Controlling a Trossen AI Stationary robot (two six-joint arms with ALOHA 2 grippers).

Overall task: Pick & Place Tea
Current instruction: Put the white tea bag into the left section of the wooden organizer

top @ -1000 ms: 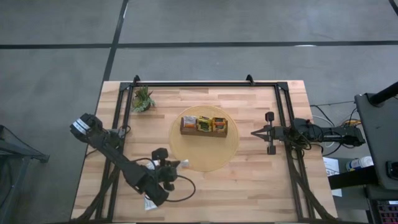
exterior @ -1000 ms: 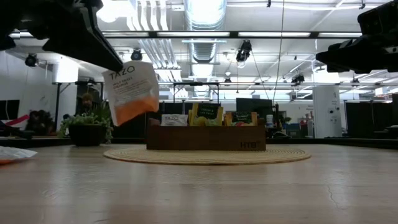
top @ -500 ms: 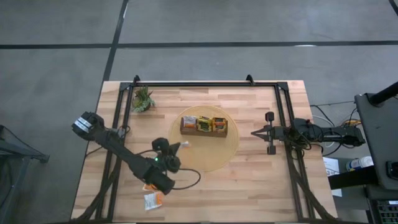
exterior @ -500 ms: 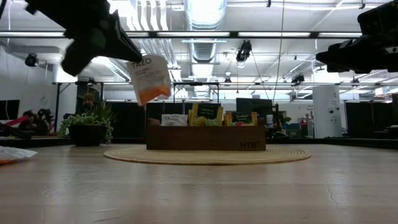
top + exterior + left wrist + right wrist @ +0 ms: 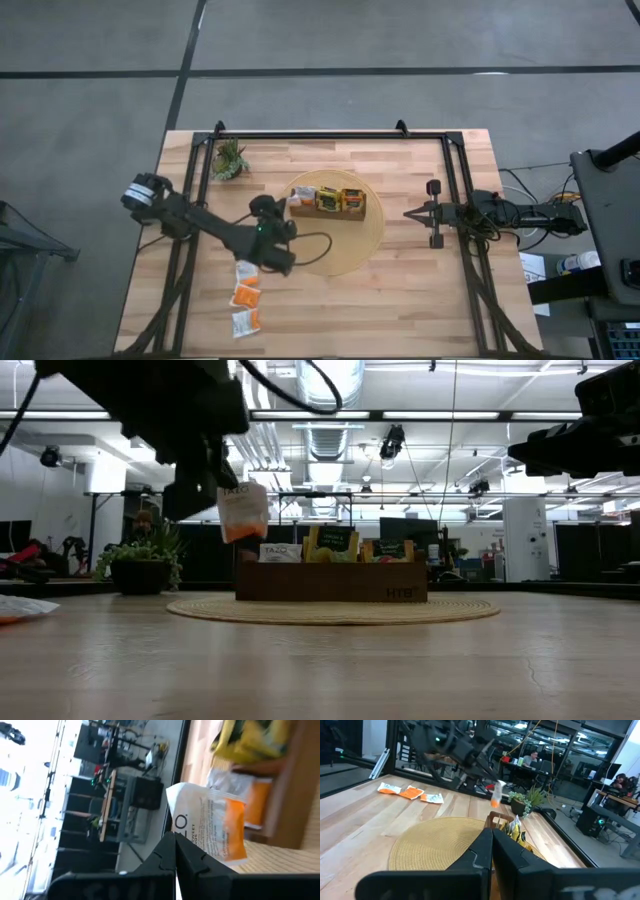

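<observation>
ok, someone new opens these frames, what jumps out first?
The left gripper, shut on a white-and-orange tea sachet held in the air just short of the wooden tray on the round woven mat. Then three loose sachets on the table's near-left part.

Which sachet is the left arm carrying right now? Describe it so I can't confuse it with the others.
Start at the round woven mat with the wooden tray on it. Just off the tray's left end, the left end effector hangs shut on a sachet. It is white above and orange below, and the only one in the air, not on the table or in the tray.
</observation>
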